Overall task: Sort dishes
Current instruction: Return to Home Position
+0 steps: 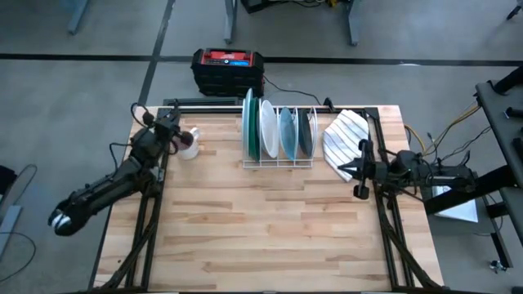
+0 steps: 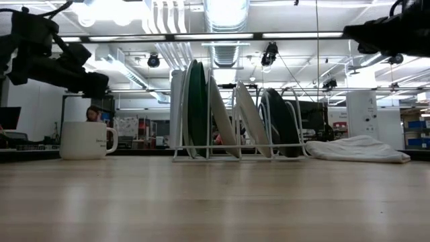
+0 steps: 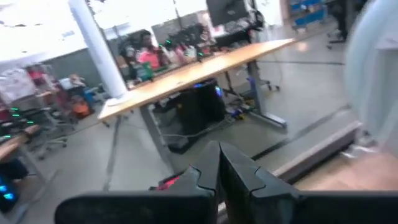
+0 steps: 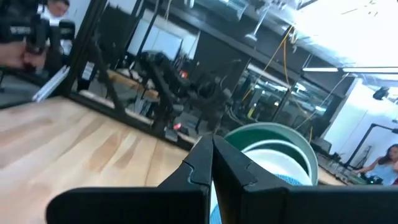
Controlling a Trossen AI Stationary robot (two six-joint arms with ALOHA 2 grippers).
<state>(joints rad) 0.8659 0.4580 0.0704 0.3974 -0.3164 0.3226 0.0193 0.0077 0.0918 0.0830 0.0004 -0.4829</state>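
All five dishes stand on edge in the rack (image 1: 278, 162), at the middle of the table's (image 1: 261, 237) far side. None is in a gripper. From the rack's left end they run pale blue plate, green plate (image 1: 248, 122), white plate (image 1: 267, 129), blue plate (image 1: 287, 132), grey plate (image 1: 307, 131).

The left gripper (image 3: 217, 155) hangs in the air to the left of the rack, raised above the wood. Its two fingers are pressed together with nothing between them. It is apart from the pale blue plate, the nearest dish to it. A mug (image 1: 188, 145) sits on the table between this gripper and the rack, just beside the gripper in the high view. It touches neither the rack nor the dishes.

The right gripper (image 4: 211, 146) is held up to the right of the rack, a little nearer the table's front. Its fingers also meet at the tips and grip nothing. Its wrist view looks past them at the row of plates, green rims at the back. A striped cloth (image 1: 345, 137) lies crumpled on the table between this gripper and the rack. It sits just beside the rack's right end and partly under the gripper's tip in the high view.

Behind the rack, off the table's far edge, a black and red box (image 1: 228, 69) stands on the floor.
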